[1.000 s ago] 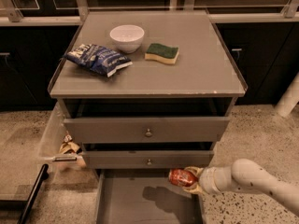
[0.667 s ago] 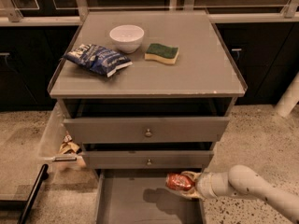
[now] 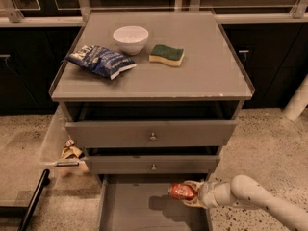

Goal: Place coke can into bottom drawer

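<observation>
While the white arm reaches in low from the right, nearly level, its gripper (image 3: 192, 195) clasps the small red aluminium coke can (image 3: 181, 191) sideways above the open grey bottom drawer (image 3: 139, 213)

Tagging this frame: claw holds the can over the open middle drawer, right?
No. The claw holds the can over the open bottom drawer, not the middle one. The camera view shows it.

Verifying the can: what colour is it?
Red coke can, gripper holding it above bottom drawer; camera view.
</observation>
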### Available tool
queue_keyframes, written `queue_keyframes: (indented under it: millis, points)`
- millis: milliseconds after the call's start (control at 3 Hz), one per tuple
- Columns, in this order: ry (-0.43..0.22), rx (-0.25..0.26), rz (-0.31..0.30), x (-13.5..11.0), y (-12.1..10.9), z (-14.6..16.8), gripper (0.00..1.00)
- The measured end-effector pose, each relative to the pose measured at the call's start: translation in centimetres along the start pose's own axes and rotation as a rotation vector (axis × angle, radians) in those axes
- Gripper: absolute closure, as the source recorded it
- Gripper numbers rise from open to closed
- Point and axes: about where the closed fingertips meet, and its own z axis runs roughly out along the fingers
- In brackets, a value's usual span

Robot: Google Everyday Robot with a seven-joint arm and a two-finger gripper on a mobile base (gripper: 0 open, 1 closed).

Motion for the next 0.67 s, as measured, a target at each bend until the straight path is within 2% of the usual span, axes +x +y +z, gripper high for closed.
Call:
queue_keyframes:
  millis: [667]
  points:
    - [0.057,0.019,0.03,6.0,-0.5,6.1,1.0]
